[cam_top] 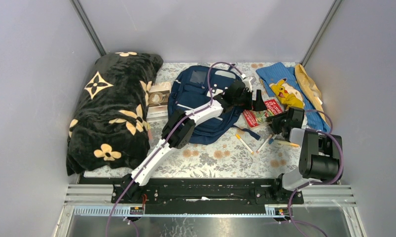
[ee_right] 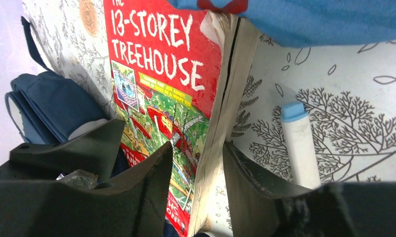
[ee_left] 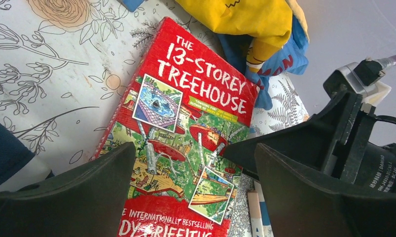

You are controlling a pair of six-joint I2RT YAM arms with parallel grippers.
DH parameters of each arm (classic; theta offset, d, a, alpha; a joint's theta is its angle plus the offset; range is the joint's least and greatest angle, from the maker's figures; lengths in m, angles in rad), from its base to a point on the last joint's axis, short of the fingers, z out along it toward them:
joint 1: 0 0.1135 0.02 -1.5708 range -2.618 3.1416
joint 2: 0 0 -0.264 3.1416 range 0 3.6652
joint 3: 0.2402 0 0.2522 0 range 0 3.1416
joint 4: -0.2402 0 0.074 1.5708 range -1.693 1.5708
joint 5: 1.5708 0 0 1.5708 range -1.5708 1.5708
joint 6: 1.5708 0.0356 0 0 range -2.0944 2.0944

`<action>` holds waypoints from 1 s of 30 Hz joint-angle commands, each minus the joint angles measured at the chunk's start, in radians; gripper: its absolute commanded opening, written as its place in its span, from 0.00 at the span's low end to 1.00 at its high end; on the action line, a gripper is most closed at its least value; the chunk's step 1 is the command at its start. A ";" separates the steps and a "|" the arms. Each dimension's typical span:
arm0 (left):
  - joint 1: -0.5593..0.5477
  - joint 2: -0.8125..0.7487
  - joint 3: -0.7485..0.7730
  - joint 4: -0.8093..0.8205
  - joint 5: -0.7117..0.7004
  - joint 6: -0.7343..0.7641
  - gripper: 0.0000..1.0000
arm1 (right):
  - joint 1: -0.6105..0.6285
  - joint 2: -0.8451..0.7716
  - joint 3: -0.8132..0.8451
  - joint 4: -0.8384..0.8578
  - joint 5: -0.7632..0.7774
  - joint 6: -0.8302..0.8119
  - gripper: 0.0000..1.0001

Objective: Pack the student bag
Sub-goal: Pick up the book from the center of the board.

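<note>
The navy student bag lies flat at the middle back of the table, and its blue fabric shows in the right wrist view. A red book, "The 13-Storey Treehouse", lies right of it. My left gripper hovers over the book, open and empty. My right gripper is low at the book's near right edge. Its jaws stand narrowly apart astride the cream page edge. One finger is against the page edge. The other finger is just off the cover.
A black blanket with tan flowers fills the left side. A small box sits between blanket and bag. A light-blue cloth with a yellow cartoon figure lies back right. Pens and a white marker lie near the book. Grey walls enclose the table.
</note>
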 commanded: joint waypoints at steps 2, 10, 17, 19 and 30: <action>-0.005 0.028 -0.075 0.038 0.028 -0.032 0.99 | -0.017 0.039 -0.013 0.097 -0.047 0.040 0.42; -0.019 0.008 -0.181 0.064 0.055 -0.051 0.99 | -0.020 -0.034 0.003 0.146 -0.134 0.054 0.38; -0.024 0.010 -0.181 0.055 0.069 -0.052 0.99 | -0.020 -0.069 0.034 0.136 -0.165 0.034 0.43; -0.027 0.010 -0.181 0.056 0.074 -0.051 0.99 | -0.020 -0.046 0.040 0.133 -0.165 0.027 0.46; -0.035 -0.049 -0.188 0.055 0.100 -0.045 0.99 | -0.020 -0.002 0.034 0.111 -0.161 0.027 0.00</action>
